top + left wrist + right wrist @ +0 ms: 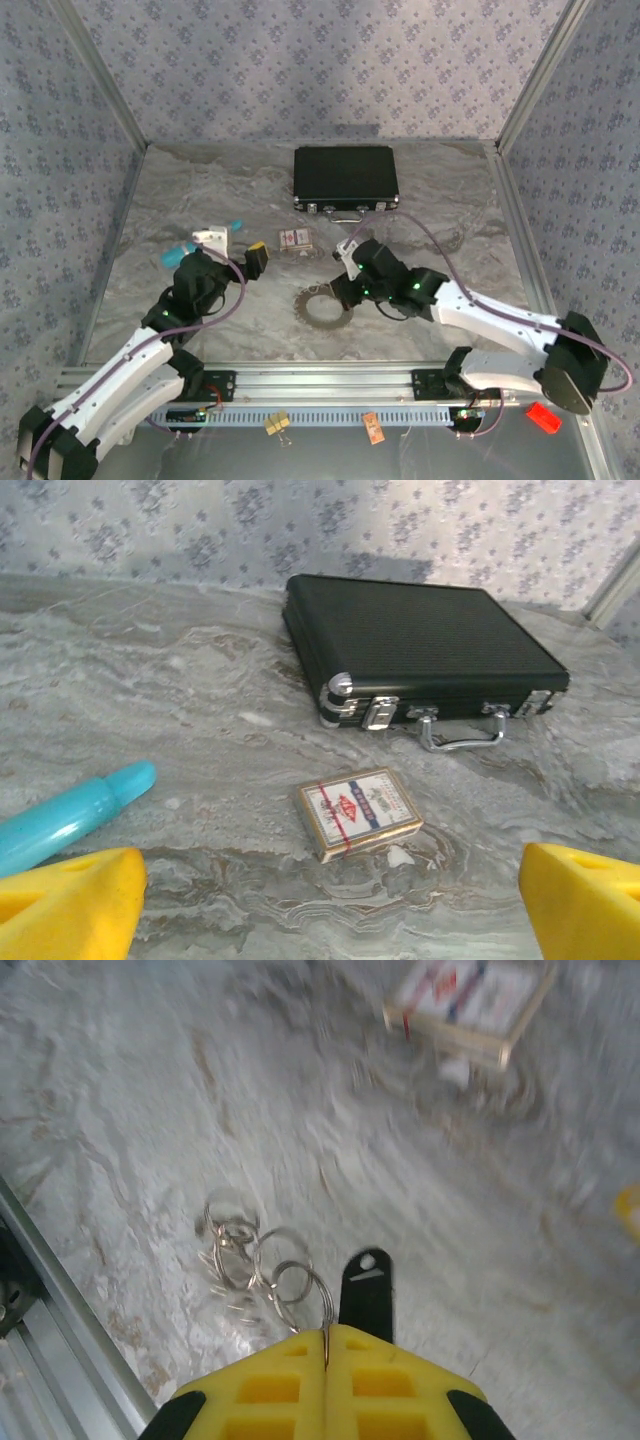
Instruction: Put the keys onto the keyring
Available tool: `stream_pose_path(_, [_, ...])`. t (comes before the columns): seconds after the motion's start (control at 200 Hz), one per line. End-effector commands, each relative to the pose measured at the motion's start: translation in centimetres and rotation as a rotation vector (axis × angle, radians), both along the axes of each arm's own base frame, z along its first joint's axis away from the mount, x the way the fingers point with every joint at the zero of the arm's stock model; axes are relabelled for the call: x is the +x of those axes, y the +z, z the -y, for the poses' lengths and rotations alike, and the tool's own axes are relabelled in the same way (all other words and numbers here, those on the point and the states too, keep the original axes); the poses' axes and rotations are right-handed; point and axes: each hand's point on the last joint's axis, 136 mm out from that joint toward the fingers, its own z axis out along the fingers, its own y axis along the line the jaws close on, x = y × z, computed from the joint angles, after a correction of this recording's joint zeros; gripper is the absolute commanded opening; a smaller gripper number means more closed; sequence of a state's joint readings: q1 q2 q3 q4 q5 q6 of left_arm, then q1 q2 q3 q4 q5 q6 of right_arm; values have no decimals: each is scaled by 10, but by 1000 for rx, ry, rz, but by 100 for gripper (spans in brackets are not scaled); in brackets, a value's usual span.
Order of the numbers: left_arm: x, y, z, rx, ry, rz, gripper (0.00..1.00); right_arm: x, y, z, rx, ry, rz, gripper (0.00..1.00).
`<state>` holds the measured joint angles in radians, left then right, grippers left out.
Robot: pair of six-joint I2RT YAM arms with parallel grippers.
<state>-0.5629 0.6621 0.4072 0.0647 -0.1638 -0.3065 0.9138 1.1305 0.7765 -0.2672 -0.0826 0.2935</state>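
Right gripper (327, 1334) is clenched on a thin silvery metal keyring (326, 1310), with linked smaller silvery rings (238, 1252) hanging from it above the grey marbled table (130, 1110), beside a flat black tab (367, 1285). Left gripper (330, 910) is spread wide, released, near a red-and-white card box (358, 812).

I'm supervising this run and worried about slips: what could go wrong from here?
The right gripper pinches the thin silvery metal keyring only by its edge, so it could slip or twist out. The tangled bunch of metal loops beside it looks linked to it; moving may swing the whole bunch.
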Motion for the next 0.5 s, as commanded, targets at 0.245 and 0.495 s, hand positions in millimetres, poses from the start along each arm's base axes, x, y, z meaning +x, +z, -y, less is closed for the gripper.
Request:
stream_pose_path(0.245, [-28, 31, 56, 89, -405, 176, 67, -6, 55, -14, 85, 354, 294, 0])
stream_pose_path(0.495, [-79, 1, 117, 142, -830, 147, 54, -20, 55, -19, 105, 487, 269, 0])
